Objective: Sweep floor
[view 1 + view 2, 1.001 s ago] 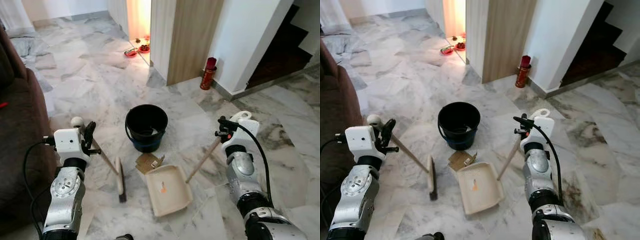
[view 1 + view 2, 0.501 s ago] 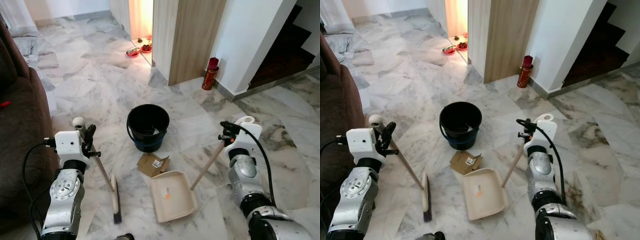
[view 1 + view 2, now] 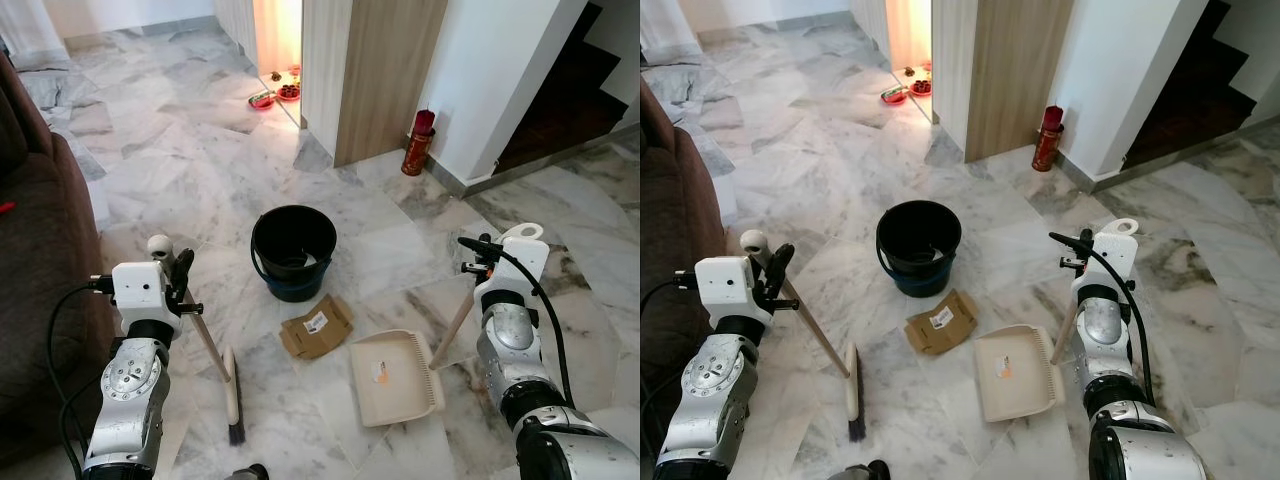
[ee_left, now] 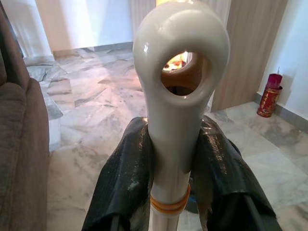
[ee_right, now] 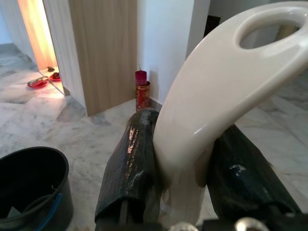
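Two claws [image 4: 171,192] around broom handle [image 4: 173,110], dustpan handle [image 5: 216,91].

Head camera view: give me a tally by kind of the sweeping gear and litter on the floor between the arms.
Wooden-handled broom: 1
Beige plastic dustpan: 1
Black round bucket: 1
Flattened brown cardboard piece: 1
Total: 4

White-grey marble floor [image 3: 190,150], brown sofa [image 3: 35,250] at left, wooden panel [image 3: 385,70], white wall [image 3: 500,70], dark stairway [image 3: 570,90] beyond.
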Controlling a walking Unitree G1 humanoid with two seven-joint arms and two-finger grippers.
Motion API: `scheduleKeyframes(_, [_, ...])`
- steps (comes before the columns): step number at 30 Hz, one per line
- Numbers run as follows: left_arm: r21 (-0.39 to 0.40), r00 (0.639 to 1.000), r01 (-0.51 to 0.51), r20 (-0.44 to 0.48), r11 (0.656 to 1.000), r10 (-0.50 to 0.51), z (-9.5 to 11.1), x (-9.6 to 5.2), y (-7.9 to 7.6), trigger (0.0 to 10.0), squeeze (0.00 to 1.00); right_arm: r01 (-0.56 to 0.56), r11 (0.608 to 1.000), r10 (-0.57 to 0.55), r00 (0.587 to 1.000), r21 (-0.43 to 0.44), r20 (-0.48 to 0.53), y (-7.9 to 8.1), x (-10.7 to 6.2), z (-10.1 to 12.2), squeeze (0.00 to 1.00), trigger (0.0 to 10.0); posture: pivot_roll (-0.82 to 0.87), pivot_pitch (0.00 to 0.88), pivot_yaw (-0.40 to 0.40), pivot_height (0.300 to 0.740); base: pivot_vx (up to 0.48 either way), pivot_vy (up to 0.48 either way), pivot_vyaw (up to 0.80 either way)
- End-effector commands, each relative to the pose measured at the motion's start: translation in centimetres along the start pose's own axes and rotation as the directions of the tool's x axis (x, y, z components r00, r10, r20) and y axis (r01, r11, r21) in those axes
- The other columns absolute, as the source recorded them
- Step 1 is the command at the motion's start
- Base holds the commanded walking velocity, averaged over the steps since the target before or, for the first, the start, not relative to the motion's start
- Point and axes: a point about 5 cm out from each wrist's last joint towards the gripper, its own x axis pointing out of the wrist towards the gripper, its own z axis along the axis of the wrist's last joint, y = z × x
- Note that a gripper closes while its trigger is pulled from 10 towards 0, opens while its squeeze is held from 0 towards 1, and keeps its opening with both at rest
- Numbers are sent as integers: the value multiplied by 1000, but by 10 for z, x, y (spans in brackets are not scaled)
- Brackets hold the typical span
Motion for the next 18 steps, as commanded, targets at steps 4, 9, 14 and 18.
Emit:
scheduleKeyframes(4, [22,999,21,35,1000,-22,7,0,0,10000,0,4,1000,-3,999,-12,42,0,5,9,0,10000,79,110,-33,740,0,0,0])
scheduleKeyframes(9, [28,999,31,34,999,-32,7,0,-2,10000,0,-7,1000,7,999,-7,36,4,3,7,0,10000,79,110,-33,740,0,0,0])
scheduleKeyframes(14, [29,999,29,33,999,-30,7,0,-1,10000,0,-11,1000,11,999,-13,32,5,3,7,0,10000,79,110,-33,740,51,0,0])
scheduleKeyframes(18, [28,999,28,34,999,-29,7,0,-1,10000,0,-20,1000,20,999,-16,39,6,3,7,0,10000,79,110,-33,740,268,0,0])
